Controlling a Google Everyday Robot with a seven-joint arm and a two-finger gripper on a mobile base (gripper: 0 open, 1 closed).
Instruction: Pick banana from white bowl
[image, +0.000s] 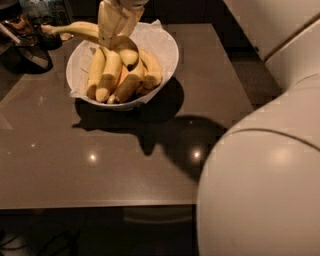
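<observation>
Looking at the top of your view, you can see the gripper (114, 41) over the back of the white bowl (169, 52). Its two fingers are pinched on the banana (80, 30), the bendy one. The stem pokes out past the bowl's left rim. The dark tip points down at the other bananas (107, 75) in the bowl.

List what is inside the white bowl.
Crinkled white paper, a bunch of straight yellow bananas, and a curved yellow banana on top, at the end effector. The wide white bowl's floor is covered.
</observation>
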